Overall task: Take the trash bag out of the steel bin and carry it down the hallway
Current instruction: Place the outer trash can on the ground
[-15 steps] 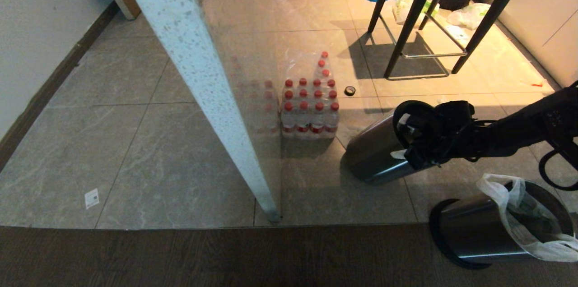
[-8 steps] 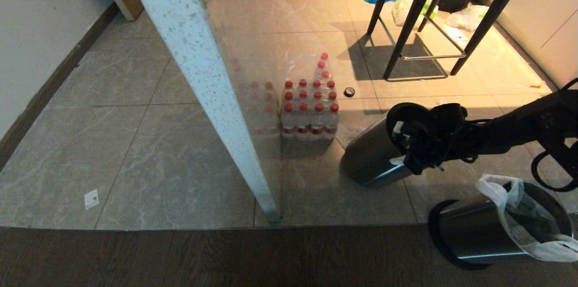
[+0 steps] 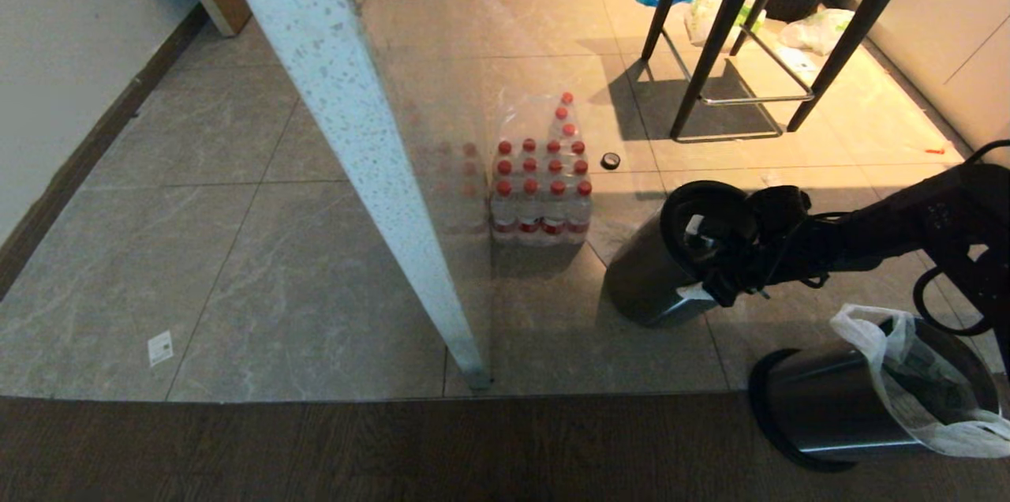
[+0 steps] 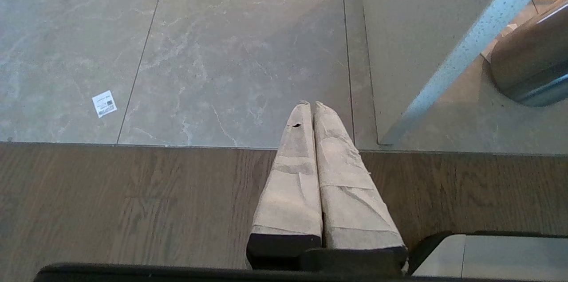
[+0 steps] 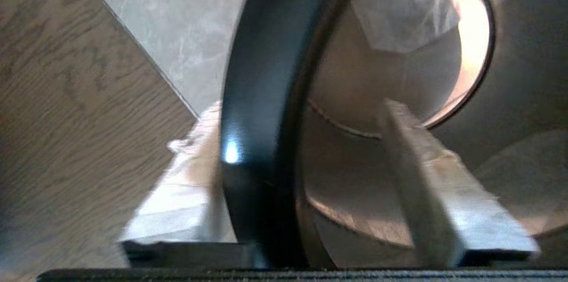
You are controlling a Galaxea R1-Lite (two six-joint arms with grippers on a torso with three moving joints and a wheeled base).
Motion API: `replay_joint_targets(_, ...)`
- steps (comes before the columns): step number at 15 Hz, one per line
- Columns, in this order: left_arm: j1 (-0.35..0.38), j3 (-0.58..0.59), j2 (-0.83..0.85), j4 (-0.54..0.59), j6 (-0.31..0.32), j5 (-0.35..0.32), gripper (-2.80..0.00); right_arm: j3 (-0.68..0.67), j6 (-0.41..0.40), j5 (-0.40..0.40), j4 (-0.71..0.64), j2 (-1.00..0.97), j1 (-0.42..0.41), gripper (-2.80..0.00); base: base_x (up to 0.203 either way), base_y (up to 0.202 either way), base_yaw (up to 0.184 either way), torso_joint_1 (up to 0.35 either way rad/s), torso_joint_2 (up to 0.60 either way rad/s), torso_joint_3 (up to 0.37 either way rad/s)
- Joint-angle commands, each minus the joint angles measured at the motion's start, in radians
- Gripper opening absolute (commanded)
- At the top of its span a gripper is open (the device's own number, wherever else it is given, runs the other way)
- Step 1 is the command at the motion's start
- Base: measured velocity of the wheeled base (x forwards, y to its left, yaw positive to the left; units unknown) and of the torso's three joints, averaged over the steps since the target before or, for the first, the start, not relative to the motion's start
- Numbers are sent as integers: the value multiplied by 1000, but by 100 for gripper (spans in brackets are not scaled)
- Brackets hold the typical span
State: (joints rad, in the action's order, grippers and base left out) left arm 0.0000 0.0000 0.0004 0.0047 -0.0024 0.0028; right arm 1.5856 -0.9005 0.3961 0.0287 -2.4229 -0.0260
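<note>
The right claw (image 3: 696, 259) had just spread wide around the tilted bin's (image 3: 643, 285) rim; the trash bag (image 3: 899, 376) waited untouched.

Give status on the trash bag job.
Done: nothing; the trash bag sits in the steel bin, handles draped over its rim. In hand: right hand straddles the rim of a second, tilted bin, fingers apart. Left hand parked, shut. Left: pull the bag out, carry it down the hallway.

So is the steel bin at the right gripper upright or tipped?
Tipped. The steel bin leans with its black rim toward the right gripper, whose fingers straddle that rim.
</note>
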Motion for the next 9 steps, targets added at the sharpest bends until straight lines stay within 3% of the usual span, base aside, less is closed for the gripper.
replay_joint_targets(1, 0, 0, 0, 0, -1, 0, -280, 12, -3, 4, 0, 26, -12, 0, 0, 0, 0, 0, 0, 0)
replay_joint_targets(6, 0, 0, 0, 0, -1, 0, -280, -6, 91, 9, -1, 143, -76, 0, 0, 0, 0, 0, 0, 0)
replay_joint_targets(9, 0, 0, 0, 0, -1, 0, -280, -17, 106, 10, -4, 208, -101, 0, 0, 0, 0, 0, 0, 0)
